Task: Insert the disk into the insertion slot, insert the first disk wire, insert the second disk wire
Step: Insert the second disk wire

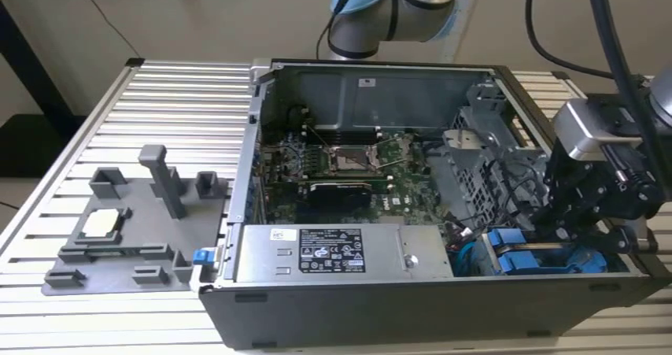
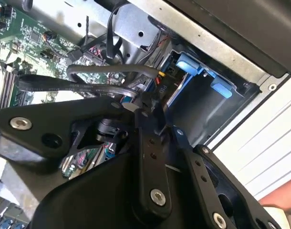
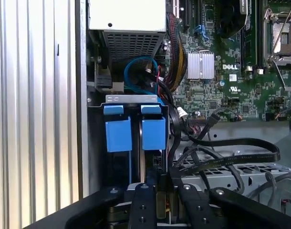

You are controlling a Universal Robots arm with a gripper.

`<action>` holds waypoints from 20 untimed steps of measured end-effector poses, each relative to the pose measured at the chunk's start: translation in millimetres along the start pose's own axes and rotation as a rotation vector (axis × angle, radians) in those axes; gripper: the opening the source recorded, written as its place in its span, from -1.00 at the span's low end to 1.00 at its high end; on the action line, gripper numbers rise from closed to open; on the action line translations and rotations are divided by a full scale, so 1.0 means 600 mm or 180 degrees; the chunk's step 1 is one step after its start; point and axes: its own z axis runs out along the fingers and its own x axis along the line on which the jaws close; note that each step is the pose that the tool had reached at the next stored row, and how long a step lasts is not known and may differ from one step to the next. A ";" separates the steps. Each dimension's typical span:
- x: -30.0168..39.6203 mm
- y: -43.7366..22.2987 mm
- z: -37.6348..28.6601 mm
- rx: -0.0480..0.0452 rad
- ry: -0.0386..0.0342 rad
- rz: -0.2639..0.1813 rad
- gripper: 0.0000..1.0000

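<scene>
Gripper [image 3: 160,202] is hanging right over the disk [image 3: 152,133] bay by the wires [image 3: 222,148], jaws pinching something, can't tell what.

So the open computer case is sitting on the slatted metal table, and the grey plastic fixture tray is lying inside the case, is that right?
Not quite. The open computer case does sit on the slatted metal table, but the grey plastic fixture tray lies outside it, on the table at the exterior view's left of the case. The exterior view shows this.
</scene>
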 end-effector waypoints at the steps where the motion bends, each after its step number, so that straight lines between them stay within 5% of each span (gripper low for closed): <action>1: 0.000 0.000 0.000 0.0000 0.0000 0.0001 -0.53; 2: 0.000 0.000 -0.002 0.0000 0.0001 0.0002 -0.39; 7: -0.002 0.001 -0.021 -0.0002 0.0001 0.0008 -0.39; 14: -0.008 0.004 -0.065 -0.0005 0.0001 0.0014 -0.39; 20: -0.008 0.004 -0.067 -0.0009 0.0002 0.0015 -0.39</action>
